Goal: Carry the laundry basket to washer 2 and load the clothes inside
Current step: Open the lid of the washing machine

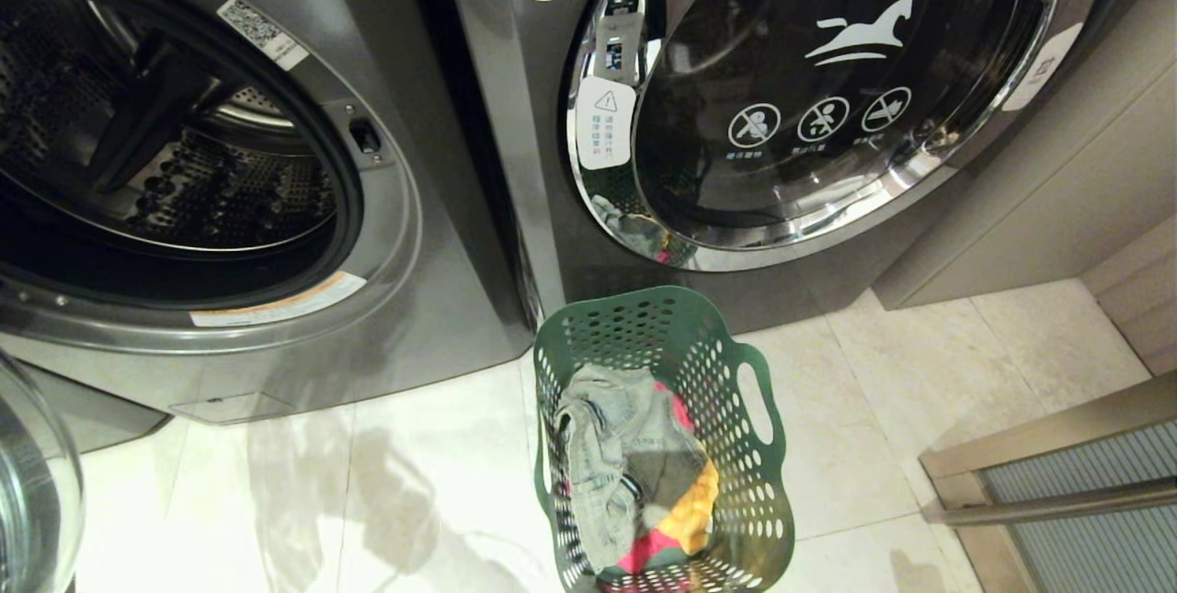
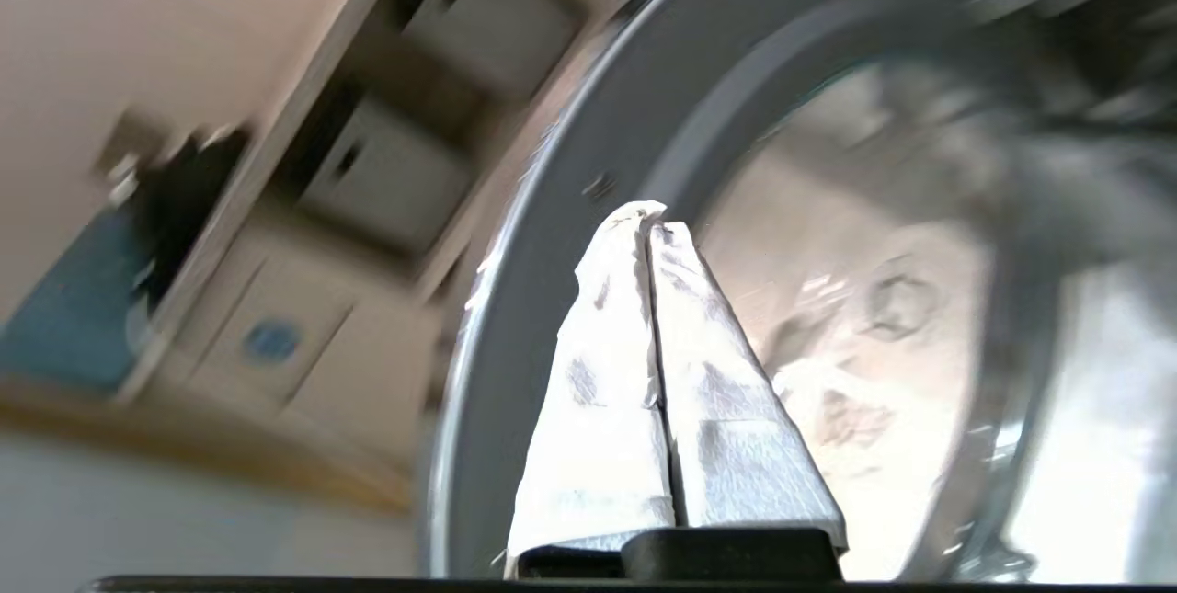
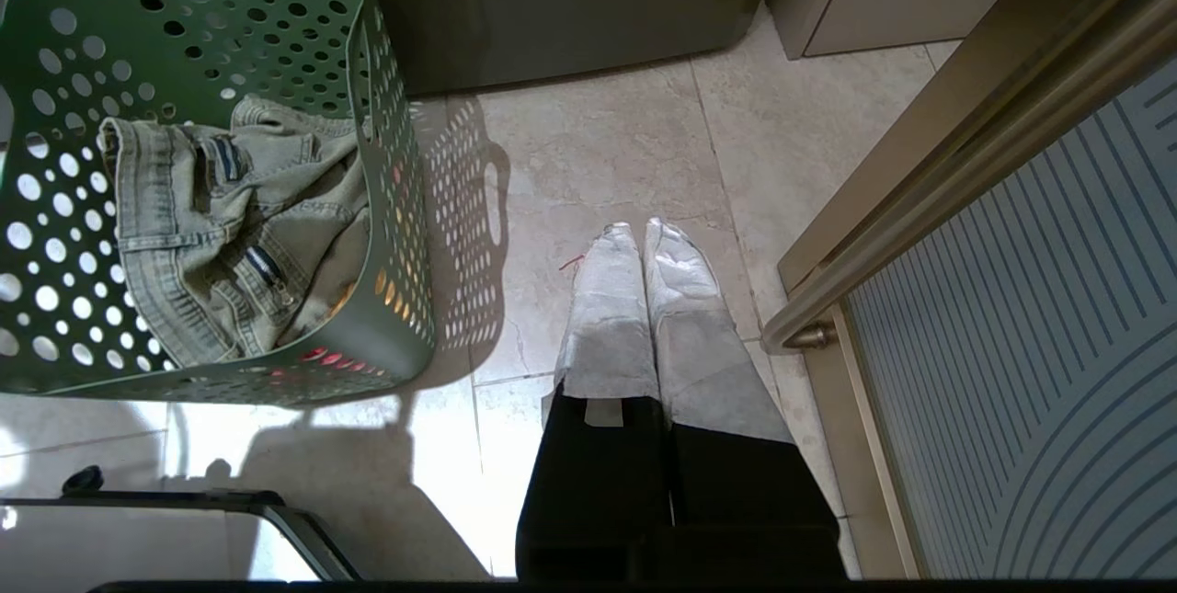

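Both pincers (image 2: 649, 230) (image 3: 641, 234) closed, empty

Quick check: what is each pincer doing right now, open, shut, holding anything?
Left pincer: shut, empty, by the washer's glass door.
Right pincer: shut, empty, above the floor tiles.

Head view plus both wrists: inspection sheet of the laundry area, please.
Surface: pale tiled floor, glossy, with shadows.
Job's things: laundry basket stands on the floor before the closed washer. Denim piece, red garment and yellow garment lie inside it. The open washer to the left shows an empty drum; its number is not in view.
Clutter: nothing seen.
Grippers: left claw shut, empty, by the open washer's glass door. Right claw shut, empty, over bare tile beside the basket.
Cables: nothing seen.
Surroundings: beige cabinet and a ribbed-glass sliding door on the right.
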Controlling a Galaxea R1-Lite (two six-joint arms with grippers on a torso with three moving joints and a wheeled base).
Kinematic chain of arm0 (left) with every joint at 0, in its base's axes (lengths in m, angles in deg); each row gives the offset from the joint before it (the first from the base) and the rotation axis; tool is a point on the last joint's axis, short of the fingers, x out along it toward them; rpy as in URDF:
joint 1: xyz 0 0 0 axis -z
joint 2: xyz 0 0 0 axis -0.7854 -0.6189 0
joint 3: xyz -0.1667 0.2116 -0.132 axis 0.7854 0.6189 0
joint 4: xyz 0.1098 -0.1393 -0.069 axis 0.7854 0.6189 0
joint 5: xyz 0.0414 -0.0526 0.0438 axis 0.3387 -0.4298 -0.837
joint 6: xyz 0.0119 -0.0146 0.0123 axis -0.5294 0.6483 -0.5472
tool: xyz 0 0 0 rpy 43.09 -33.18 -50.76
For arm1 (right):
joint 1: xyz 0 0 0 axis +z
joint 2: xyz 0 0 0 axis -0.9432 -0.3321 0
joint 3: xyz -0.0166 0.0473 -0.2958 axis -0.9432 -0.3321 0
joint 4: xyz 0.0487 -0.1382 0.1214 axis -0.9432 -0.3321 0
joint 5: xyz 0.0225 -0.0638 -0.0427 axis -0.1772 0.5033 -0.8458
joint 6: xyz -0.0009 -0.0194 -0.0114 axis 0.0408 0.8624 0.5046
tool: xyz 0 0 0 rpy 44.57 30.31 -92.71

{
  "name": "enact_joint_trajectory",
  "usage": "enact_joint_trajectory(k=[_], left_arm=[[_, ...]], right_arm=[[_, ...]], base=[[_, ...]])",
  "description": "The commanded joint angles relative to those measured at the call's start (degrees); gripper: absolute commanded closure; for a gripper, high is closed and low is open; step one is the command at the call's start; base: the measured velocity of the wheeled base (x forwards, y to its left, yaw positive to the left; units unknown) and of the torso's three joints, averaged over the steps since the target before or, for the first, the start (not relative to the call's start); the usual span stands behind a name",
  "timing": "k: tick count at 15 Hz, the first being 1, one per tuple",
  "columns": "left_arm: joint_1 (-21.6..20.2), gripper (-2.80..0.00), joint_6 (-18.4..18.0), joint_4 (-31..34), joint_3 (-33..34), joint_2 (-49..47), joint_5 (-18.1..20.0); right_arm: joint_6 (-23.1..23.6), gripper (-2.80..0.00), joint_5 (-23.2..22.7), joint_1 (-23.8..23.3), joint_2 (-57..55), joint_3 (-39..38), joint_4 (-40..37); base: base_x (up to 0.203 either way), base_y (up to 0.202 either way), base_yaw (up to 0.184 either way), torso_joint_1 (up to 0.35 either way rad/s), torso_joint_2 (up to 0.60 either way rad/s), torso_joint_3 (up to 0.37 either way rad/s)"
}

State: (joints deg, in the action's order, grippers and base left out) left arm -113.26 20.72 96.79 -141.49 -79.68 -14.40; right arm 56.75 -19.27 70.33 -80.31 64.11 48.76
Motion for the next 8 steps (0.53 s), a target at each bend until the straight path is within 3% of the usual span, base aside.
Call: enact_joint_trajectory(k=[1,3,8], left_arm=[[-10.20,0.00,-1.52,1.75,1.06,-6.39,4.60],[-12.44,0.00,-2.10,3.24,1.41,-10.33,7.21],[-13.64,0.00,-1.79,5.98,-2.99,-18.58,9.20]], right_arm=[[0.02,0.00,-0.04,0.00,-0.03,0.00,0.02],[0.02,0.00,-0.04,0.00,-0.07,0.00,0.02],[0.02,0.00,-0.04,0.00,-0.01,0.00,0.02]], base=[[0.000,0.000,0.000,0.000,0.00,0.000],[0.000,0.000,0.000,0.000,0.00,0.000],[0.000,0.000,0.000,0.000,0.00,0.000]])
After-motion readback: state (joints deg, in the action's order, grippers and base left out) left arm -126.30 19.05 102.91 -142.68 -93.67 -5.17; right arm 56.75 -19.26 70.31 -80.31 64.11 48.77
